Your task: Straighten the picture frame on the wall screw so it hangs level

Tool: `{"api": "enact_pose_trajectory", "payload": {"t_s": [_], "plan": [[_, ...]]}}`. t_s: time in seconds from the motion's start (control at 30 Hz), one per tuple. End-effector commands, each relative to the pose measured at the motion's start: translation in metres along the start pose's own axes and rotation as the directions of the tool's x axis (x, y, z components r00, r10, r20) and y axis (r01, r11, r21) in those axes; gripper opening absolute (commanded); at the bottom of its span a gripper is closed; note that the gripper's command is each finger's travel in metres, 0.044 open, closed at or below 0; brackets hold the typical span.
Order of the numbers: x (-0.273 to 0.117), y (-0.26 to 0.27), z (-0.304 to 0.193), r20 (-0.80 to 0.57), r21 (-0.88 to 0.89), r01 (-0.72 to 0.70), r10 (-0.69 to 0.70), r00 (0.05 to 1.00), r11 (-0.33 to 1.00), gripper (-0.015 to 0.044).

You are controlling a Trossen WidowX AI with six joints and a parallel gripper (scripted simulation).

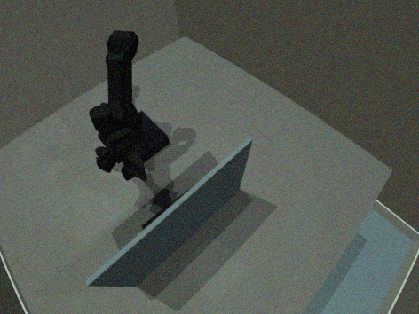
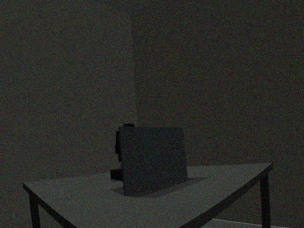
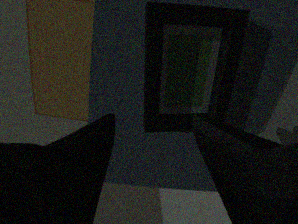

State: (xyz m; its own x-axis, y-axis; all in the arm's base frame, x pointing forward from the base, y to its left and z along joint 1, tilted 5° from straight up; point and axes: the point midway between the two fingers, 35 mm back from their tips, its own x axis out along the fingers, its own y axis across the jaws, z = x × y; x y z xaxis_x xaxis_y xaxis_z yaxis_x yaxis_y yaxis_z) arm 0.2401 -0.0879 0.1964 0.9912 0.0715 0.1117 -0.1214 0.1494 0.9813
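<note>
The picture frame [image 3: 153,65], black-bordered with a dark green picture, hangs on the blue-grey wall panel [image 3: 122,160] [image 1: 191,217] [image 2: 154,158]. In the wrist view its top edge slopes slightly down to the right, while its bottom edge looks nearly level. The view is oblique, so I cannot tell its true tilt. The top view shows only a thin dark edge of the frame [image 1: 152,220] past the panel's top. The exterior camera sees the panel's back. The screw and notched strip are hidden. My gripper [image 3: 154,120] [image 1: 123,172] is open and empty, away from the frame on its front side.
An orange rectangle [image 3: 62,60] stands left of the frame in the wrist view. The panel stands upright on the grey table [image 1: 302,177] [image 2: 96,206], across from the arm's base. Shadows of arm and panel fall on the table. The picture is dark and grainy.
</note>
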Motion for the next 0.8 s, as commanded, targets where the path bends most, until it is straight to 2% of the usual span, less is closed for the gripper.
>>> {"api": "enact_pose_trajectory", "payload": {"t_s": [0.0, 0.43, 0.77], "plan": [[0.005, -0.006, -0.001, 0.009, -0.008, 0.018, -0.018, 1.000, 1.000, 0.0260], [0.010, -0.005, 0.001, 0.009, -0.008, 0.017, -0.017, 1.000, 1.000, 0.0260], [0.084, -0.006, 0.001, 0.010, -0.008, 0.010, -0.010, 1.000, 1.000, 0.0260]]}}
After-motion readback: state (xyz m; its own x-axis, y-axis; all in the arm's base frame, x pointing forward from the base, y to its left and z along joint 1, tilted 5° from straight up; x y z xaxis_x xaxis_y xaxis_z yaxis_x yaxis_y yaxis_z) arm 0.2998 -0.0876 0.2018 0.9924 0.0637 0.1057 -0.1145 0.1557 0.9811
